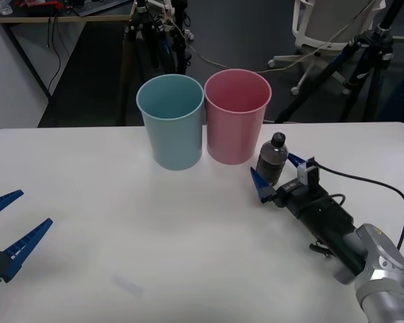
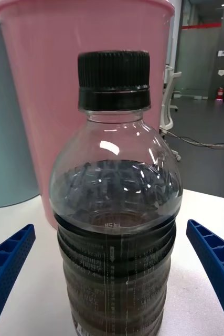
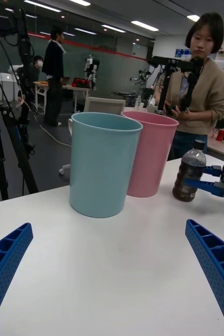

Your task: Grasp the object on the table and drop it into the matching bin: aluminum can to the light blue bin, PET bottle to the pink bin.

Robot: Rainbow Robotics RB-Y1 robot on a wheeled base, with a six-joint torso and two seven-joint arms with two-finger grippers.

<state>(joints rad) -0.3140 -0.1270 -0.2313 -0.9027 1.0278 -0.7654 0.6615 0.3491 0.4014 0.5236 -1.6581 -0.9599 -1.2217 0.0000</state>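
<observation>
While right gripper [image 1: 277, 176] brackets PET bottle [image 1: 272, 159] unclamped, white table [image 1: 155, 235]; left gripper [image 1: 3, 222] spread

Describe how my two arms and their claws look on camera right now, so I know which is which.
Right claw: two blue ribbed fingers on a black boxy body with a small white block on top, a black cable trailing from it, then a black forearm ending in a silver-grey wrist joint. Left claw: the same blue ribbed fingers, tapering to points, on a black base.

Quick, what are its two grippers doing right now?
Left gripper: open, holding nothing.
Right gripper: open around the PET bottle, not yet gripping.
</observation>
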